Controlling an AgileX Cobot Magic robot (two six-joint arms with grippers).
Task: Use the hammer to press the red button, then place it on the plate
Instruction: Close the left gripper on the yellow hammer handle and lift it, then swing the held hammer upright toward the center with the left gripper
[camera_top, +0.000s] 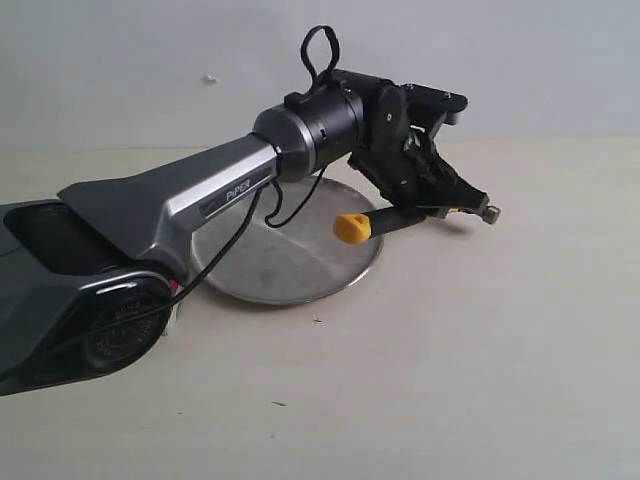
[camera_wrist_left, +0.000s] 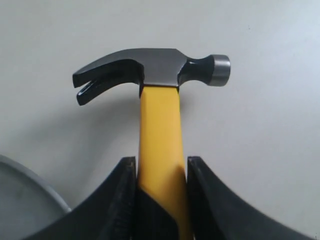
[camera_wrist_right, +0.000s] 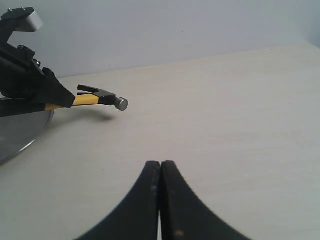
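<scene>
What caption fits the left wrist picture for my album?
Black fingers grip the hammer by its yellow neck, over a pale table.

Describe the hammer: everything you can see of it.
The hammer is a small claw hammer: dark metal head with a split claw and a paler round striking face, yellow neck, black grip, yellow butt end. The left gripper clamps it where the neck meets the grip, a jaw on each side. It hangs roughly level above the table, touching nothing else, its head out past the rim of the plate.
</scene>
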